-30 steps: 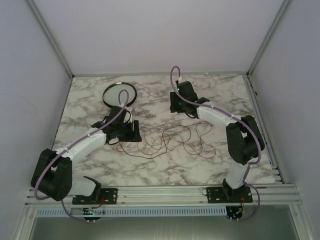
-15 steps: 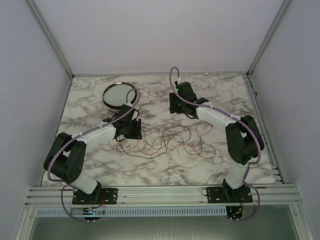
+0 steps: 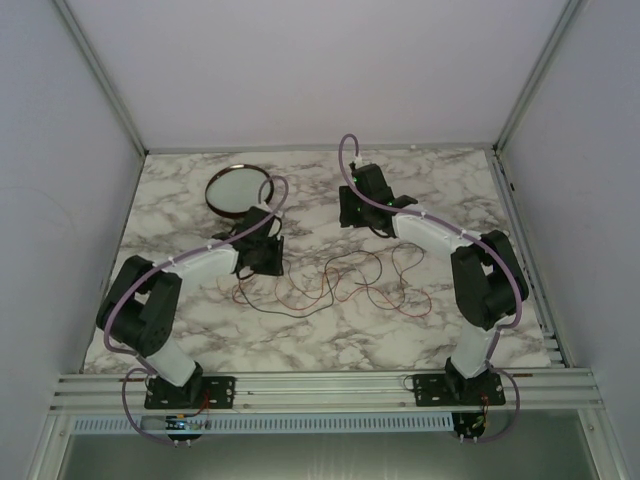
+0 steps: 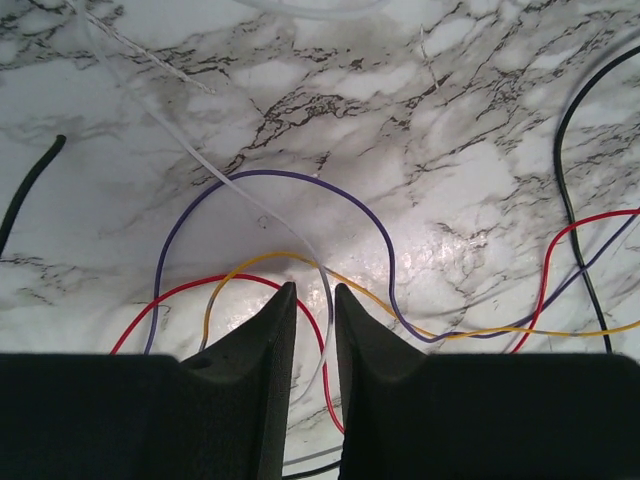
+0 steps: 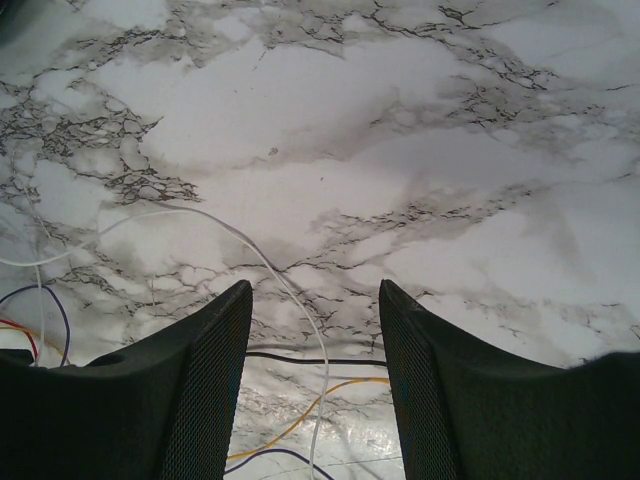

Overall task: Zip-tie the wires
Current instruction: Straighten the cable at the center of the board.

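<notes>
lab robot cell | white walls (image 3: 300, 70) | aluminium rail (image 3: 320, 385) | marble table (image 3: 300, 340)

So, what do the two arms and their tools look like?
The left arm and right arm have white links, bulky black joints and lilac cables. The left tool and right tool are black, with two tapered fingers. A green light marks the right wrist.

Your left arm (image 3: 195, 265) and right arm (image 3: 430, 230) have white links between bulky black joints. Each trails a lilac cable (image 3: 350, 160) and sits on a black base plate (image 3: 190, 390). A green light (image 3: 357, 180) glows at the right wrist. The left tool (image 4: 312, 290) has smooth matte black fingers; the right tool (image 5: 315, 290) has finely meshed ones.
</notes>
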Tool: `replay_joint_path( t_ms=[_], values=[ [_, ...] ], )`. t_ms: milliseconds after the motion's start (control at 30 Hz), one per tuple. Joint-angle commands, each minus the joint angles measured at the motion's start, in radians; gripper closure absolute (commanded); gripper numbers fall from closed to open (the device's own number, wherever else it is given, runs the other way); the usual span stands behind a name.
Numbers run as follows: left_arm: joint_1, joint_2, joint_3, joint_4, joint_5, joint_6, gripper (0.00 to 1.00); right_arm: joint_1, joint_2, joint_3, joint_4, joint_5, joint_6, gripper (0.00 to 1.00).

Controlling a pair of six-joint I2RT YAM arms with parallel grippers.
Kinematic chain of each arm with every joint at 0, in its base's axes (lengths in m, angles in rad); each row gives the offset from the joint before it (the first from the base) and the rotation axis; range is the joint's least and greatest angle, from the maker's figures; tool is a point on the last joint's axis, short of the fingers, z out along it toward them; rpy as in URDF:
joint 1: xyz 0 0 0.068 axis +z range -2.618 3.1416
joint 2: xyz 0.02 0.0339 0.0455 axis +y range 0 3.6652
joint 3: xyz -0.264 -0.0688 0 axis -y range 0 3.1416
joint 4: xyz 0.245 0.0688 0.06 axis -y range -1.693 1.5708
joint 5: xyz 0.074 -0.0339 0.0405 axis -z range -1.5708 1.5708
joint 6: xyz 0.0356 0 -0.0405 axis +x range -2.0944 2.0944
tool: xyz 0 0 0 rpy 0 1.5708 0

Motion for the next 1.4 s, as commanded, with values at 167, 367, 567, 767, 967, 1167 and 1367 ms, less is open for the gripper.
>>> replay_joint_path(
  t_ms=[167,367,567,767,967,1167,1367],
  values=[
    [-0.026,0.036,0.019,0.008,-0.006,0.022,0.87,0.012,-0.034,0.003,0.004,0.012,0.001,0.46],
    [-0.027,0.004,0.044,-0.039,-0.045,0.05,1.0,0.012,-0.04,-0.012,-0.003,0.0,0.002,0.46],
    [-0.025,-0.054,0.081,-0.129,-0.07,0.088,1.0,0.032,-0.037,-0.034,-0.021,-0.042,-0.003,0.46],
    [-0.025,-0.087,0.075,-0.136,-0.06,0.081,1.0,0.062,-0.018,-0.069,-0.051,-0.051,0.006,0.46],
    [-0.026,-0.096,0.08,-0.135,-0.05,0.078,1.0,0.07,0.01,-0.093,-0.069,-0.05,0.016,0.52],
    [-0.026,-0.116,0.086,-0.146,-0.05,0.08,1.0,0.076,0.053,-0.083,-0.085,-0.037,0.011,0.58],
    [-0.026,-0.128,0.083,-0.148,-0.049,0.076,1.0,0.081,0.072,-0.08,-0.11,-0.023,0.01,0.64]
  ],
)
